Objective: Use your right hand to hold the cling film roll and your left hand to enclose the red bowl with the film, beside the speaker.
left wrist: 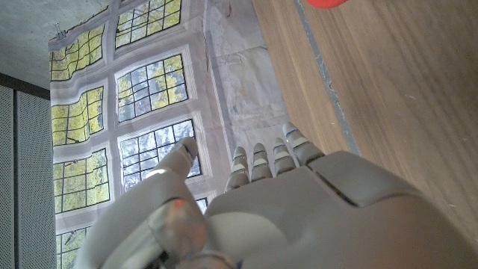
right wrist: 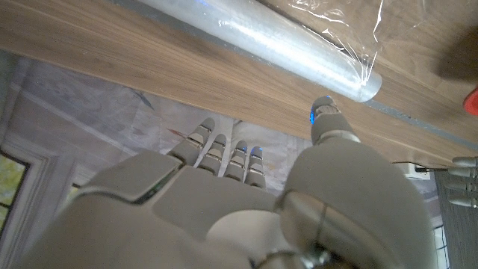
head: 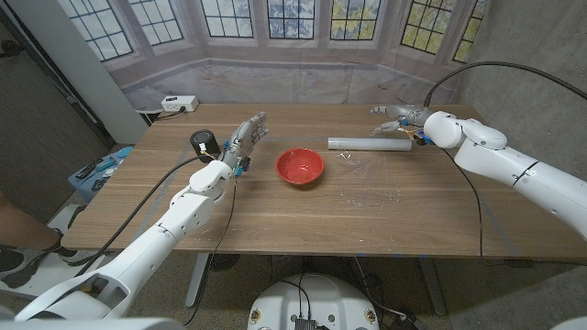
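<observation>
While nothing was yet gripped, the left hand [head: 246, 139] stood raised with its fingers spread and empty, between the black speaker [head: 204, 142] and the red bowl [head: 300, 166]. The bowl sat uncovered near the table's [head: 275, 225] middle. Right of it lay the cling film roll [head: 371, 144], a loose sheet of film [head: 371, 183] trailing toward the near edge. The right hand [head: 404, 117] hovered just beyond the roll's far end, fingers apart, apparently touching nothing, though the angle was poor. If it closed off-centre, the roll would likely skid away, and the slack film could cling to itself.

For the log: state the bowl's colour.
Red; the bowl shows best in the head view.
</observation>
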Action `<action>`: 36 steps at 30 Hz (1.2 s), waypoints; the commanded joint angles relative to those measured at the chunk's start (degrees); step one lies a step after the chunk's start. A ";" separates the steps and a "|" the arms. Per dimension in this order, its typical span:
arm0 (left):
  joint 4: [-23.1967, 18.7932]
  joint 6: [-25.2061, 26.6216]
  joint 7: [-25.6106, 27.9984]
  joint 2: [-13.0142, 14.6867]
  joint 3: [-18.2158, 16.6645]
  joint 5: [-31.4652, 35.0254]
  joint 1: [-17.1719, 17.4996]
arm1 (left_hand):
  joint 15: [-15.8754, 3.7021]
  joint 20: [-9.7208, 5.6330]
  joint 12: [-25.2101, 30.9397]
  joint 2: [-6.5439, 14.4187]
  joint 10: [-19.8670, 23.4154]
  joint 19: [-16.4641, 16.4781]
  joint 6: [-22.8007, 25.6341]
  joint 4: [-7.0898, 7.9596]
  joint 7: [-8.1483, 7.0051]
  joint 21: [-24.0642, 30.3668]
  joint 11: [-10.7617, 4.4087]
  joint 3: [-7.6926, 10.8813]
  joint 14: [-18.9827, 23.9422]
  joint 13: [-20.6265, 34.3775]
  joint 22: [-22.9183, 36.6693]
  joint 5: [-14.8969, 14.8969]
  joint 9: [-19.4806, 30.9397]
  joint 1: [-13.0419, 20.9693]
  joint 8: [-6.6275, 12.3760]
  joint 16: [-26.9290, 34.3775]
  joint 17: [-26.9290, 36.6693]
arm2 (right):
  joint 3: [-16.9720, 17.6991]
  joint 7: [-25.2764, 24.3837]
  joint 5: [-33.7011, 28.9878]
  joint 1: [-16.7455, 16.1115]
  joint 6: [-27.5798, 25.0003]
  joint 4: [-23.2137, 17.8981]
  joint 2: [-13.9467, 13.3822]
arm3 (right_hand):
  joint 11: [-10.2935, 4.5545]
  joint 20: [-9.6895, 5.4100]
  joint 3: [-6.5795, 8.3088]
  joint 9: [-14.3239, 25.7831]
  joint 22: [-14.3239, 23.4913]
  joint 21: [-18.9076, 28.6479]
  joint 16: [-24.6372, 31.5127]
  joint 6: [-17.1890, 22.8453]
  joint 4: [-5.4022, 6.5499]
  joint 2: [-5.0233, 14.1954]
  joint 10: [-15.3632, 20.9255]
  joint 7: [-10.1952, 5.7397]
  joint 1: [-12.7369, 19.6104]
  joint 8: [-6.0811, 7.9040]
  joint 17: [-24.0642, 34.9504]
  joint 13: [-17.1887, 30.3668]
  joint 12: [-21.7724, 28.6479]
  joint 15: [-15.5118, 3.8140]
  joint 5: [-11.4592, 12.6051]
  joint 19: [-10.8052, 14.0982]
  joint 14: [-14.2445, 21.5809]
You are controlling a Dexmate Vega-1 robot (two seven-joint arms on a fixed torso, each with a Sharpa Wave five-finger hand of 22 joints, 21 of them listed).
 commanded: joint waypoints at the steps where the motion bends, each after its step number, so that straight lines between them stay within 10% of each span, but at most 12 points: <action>1: -0.57 1.29 0.52 -0.15 0.65 0.38 -0.76 | 0.19 0.06 0.38 -0.08 0.52 0.49 0.46 -0.26 0.01 -0.30 0.16 0.04 0.64 0.22 0.26 0.42 0.20 0.68 0.38 0.19 0.32 | -3.51 8.31 -6.70 5.11 1.90 3.86 1.21 | -0.27 0.95 0.62 0.06 0.15 0.34 -0.05 -1.02 -0.03 -0.21 -0.52 -0.22 1.52 -0.05 0.01 0.17 -0.06 -3.64 0.41 0.40 -0.55; 10: -0.96 2.56 1.43 -0.29 0.99 0.60 -0.97 | 0.15 0.20 0.52 0.08 1.06 0.84 0.85 -0.23 0.16 -0.36 0.15 -0.02 1.15 0.24 0.27 0.41 0.22 0.78 0.46 0.32 0.36 | -5.19 11.88 -9.24 7.59 4.63 7.67 2.55 | -0.09 2.09 1.09 0.08 0.19 0.35 -0.06 -2.37 0.13 -1.24 -1.73 -0.54 3.48 -0.17 0.02 0.18 -0.14 -3.30 0.49 0.72 -1.15; 36: -0.91 5.69 1.75 -1.12 2.84 1.43 -2.95 | 0.00 0.17 0.88 0.36 2.75 2.33 2.59 -0.34 0.44 -0.48 0.39 0.04 2.53 0.33 0.30 0.52 0.27 1.42 0.75 0.43 0.39 | -6.29 6.01 -12.75 8.40 9.81 16.42 5.53 | 0.84 -3.47 2.49 0.52 0.60 2.79 2.71 6.50 1.15 -5.22 9.85 0.73 9.02 2.63 0.48 1.49 3.35 -6.07 1.34 13.55 11.26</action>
